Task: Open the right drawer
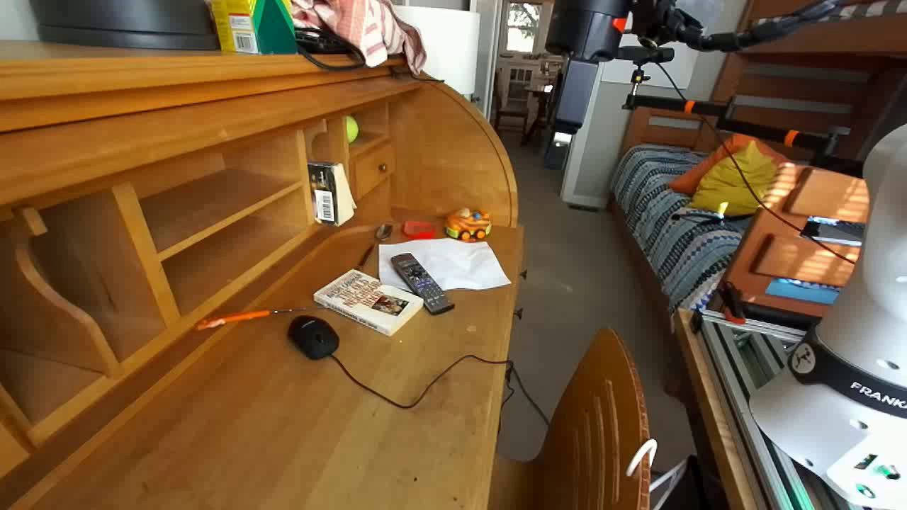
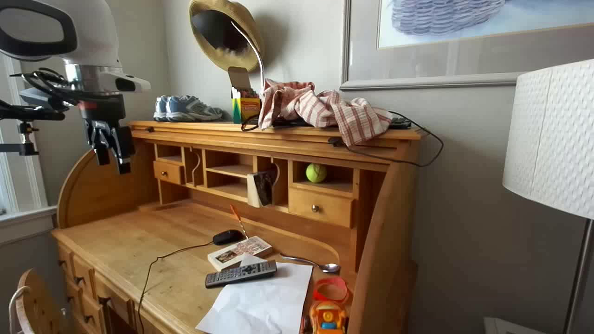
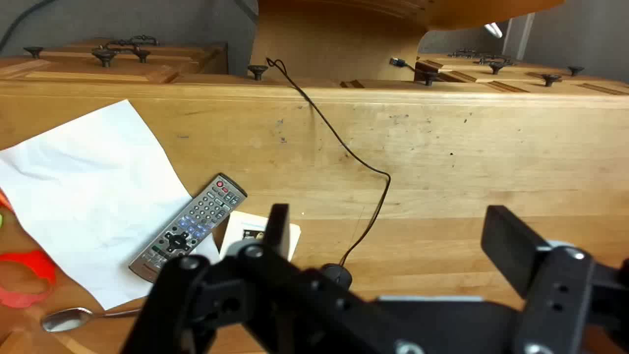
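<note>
Nearest, at the right of an exterior view, sits the toy car (image 2: 328,317), with the red ring (image 3: 42,263) just behind it. To their left lies the paper (image 2: 264,301), the remote (image 2: 241,273) slung across its edge, the spoon (image 2: 330,267) just past its far side. Further back now, it's the book (image 2: 240,253), then the mouse (image 2: 227,237), and the orange tool (image 2: 235,213) just beyond. Over at the left, the gripper (image 2: 113,162) hangs high above the desktop (image 2: 130,236), and the wrist view has its fingers (image 3: 511,250) spread wide! Far right, set into the shelves (image 2: 232,170), there's the right drawer (image 2: 333,211), knob (image 2: 315,208) facing out, well apart from the gripper; it sits flush. The ball (image 2: 316,173) rests in the slot directly above. Highest, along the top: shoes (image 2: 185,109), box (image 2: 249,105), cloth (image 2: 315,104).
</note>
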